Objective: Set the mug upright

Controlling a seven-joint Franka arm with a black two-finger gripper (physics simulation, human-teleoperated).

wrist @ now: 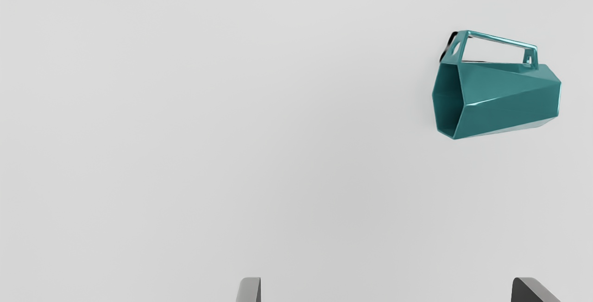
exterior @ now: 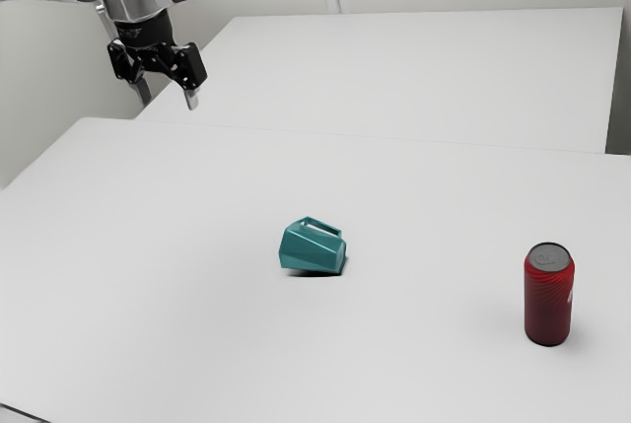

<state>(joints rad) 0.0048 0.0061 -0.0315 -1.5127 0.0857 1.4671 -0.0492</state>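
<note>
The teal mug (wrist: 509, 93) lies on its side on the white table (exterior: 434, 364), well apart from the upright red can (exterior: 547, 305), toward the exterior view's left of it. The gripper (exterior: 169, 103), raised and farther from the can than the mug is, has its fingers (wrist: 250, 290) wide apart, gripping nothing.

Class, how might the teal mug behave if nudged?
The mug is likely rigid, given its crisp facets. Lying on its side, it may rock but would probably resist rolling, with flat walls and a protruding handle.
</note>
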